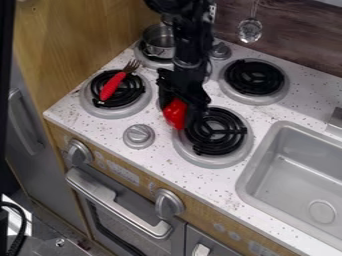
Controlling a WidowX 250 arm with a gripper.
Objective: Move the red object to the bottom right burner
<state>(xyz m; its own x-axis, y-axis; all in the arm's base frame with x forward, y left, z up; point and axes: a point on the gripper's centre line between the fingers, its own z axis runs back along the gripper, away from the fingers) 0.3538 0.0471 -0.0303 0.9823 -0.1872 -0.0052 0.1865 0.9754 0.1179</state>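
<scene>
Nearest, well in front of the bottom right burner (215, 131), the toy oven has a smooth, bar-shaped metallic handle (117, 202), with 2 grey knobs (169, 203) (79, 152) on its wood-grain panel. The tabletop (159, 159) around that burner is white with dark speckles; to the burner's right is a grey sink (252, 162) with rounded corners, to its left a round ridged knob (138, 136). At the burner's left edge, the glossy, rounded red object (175, 114) sits in the gripper (178, 112), whose jaws appear closed around it. By my reading, the pick-up is done and the carry is nearly so: what remains is a short shift right over the black coils, then lowering and letting go. Left of the burner and further back, a red-handled fork (112, 86) lies on another coil burner (99, 108). Beyond the landmark burner are the top right burner (255, 77) and, back left, a shiny round metal pot (159, 41). Farthest, behind it, a metal slotted spoon (250, 31) hangs against wood-grain boards.
</scene>
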